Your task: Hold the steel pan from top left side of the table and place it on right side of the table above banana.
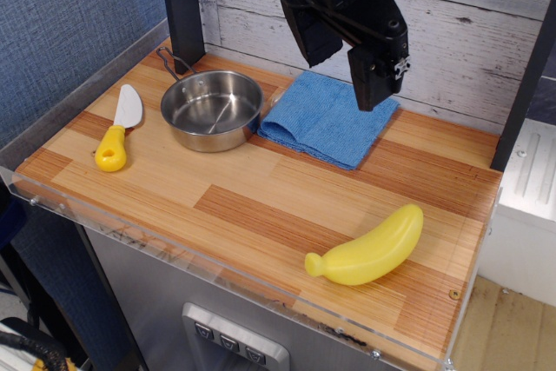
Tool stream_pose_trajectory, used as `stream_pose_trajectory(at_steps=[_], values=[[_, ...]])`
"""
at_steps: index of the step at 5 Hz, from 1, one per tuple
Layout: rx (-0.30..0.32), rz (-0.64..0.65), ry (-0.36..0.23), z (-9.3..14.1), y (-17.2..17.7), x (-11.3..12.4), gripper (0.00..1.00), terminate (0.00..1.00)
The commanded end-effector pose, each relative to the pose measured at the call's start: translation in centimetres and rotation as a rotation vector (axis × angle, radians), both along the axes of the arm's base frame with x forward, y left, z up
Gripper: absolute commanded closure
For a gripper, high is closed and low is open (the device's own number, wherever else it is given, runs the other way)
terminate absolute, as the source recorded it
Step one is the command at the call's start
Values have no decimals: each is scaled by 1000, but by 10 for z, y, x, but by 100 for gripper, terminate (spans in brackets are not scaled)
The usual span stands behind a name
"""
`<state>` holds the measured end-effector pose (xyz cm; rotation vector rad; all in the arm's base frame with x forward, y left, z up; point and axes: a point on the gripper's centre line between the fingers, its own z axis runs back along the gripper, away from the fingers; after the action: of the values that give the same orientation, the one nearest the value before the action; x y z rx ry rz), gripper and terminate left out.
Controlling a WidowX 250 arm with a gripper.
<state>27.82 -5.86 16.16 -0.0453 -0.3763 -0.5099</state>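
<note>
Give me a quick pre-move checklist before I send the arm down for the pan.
1. Steel pan upright, top left of table: ok.
2. Pan empty: ok.
3. Wire handle reachable, pointing to back left: ok.
4. Gripper over pan: not ok, it hangs over the blue cloth.
5. Jaw state: cannot tell.
6. Drop spot above banana free: ok.

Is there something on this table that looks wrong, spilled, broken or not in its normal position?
Nothing stands out. The steel pan stands upright and empty beside the blue cloth, which is loosely folded. The knife and the banana lie flat on the table. No spill or damage is visible.
</note>
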Motion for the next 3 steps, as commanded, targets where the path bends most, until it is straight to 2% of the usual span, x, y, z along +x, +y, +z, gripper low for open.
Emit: stream_pose_trajectory(at_steps=[1,3], values=[[0,0,0,0,0,0,0,0],[37,-1,4,4,26,21,0,0]])
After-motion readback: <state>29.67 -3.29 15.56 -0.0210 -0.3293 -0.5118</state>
